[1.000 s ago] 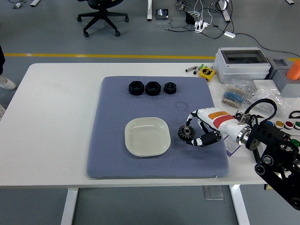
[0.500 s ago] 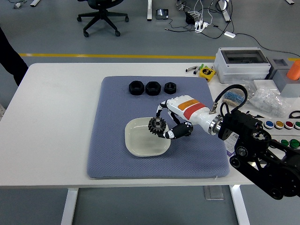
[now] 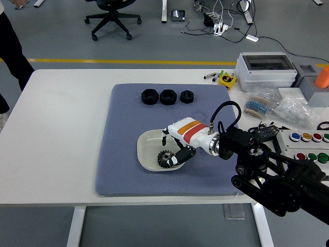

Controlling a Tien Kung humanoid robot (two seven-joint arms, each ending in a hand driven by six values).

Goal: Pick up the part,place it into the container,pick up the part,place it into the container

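The robot's right hand (image 3: 174,152) reaches into the white dish (image 3: 149,146) on the blue mat (image 3: 123,154), fingers opened off a black gear (image 3: 164,158) sitting low inside; lifting gently straight up should keep it from rolling out.

right hand (image 3: 177,146) lowered, gear (image 3: 165,158) now inside dish (image 3: 146,145)

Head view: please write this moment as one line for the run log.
right hand: lowered into dish, fingers opened off gear | gear: inside white dish | three black nuts: on mat's far side | left hand: not in view
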